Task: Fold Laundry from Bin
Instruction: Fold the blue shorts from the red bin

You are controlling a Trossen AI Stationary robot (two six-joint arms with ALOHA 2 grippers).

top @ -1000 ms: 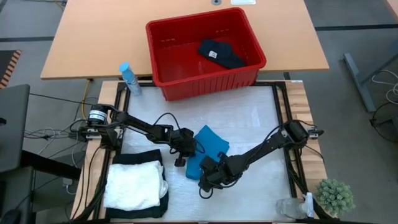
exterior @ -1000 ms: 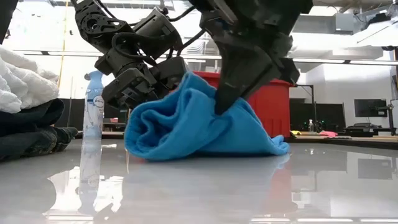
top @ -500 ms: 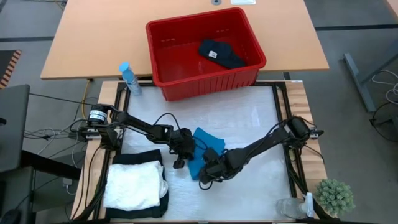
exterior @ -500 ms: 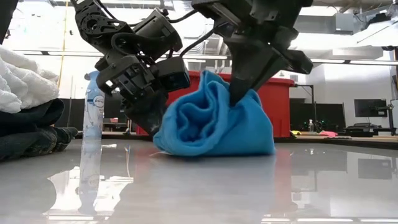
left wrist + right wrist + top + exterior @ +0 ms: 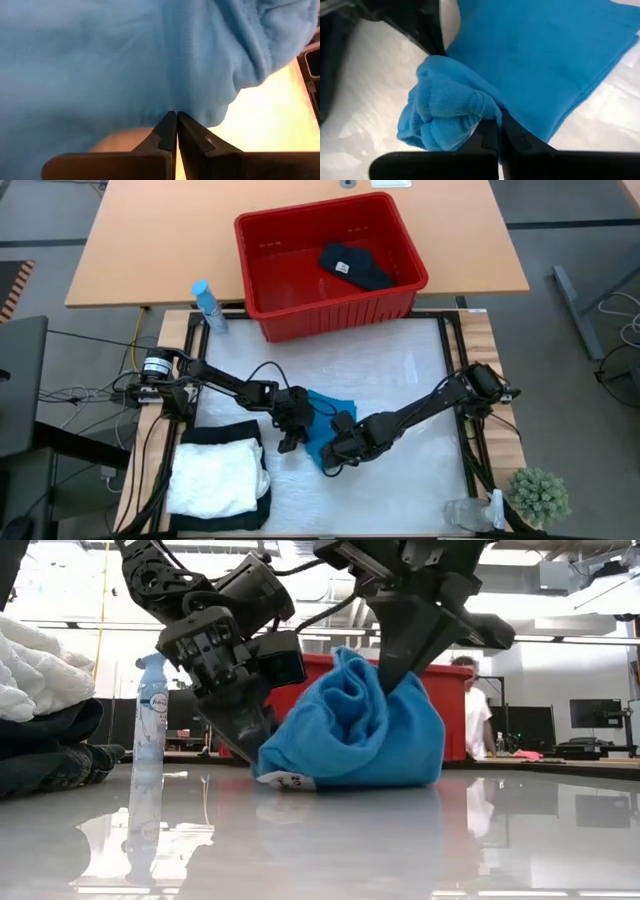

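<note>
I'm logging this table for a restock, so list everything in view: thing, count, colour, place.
blue cloth: one, bright blue, bunched at table centre, pinched by both grippers
bin: one, red, far edge of the table
dark garment: one, black, inside the bin
folded stack: white crinkled cloth on black cloth, near left corner
spray bottle: one, pale blue, left of the bin
plant: one, green, near right corner
clear bottle: one, beside the plant
person: one, white top, in the room behind
left gripper: shut on the blue cloth
right gripper: shut on the blue cloth
</note>
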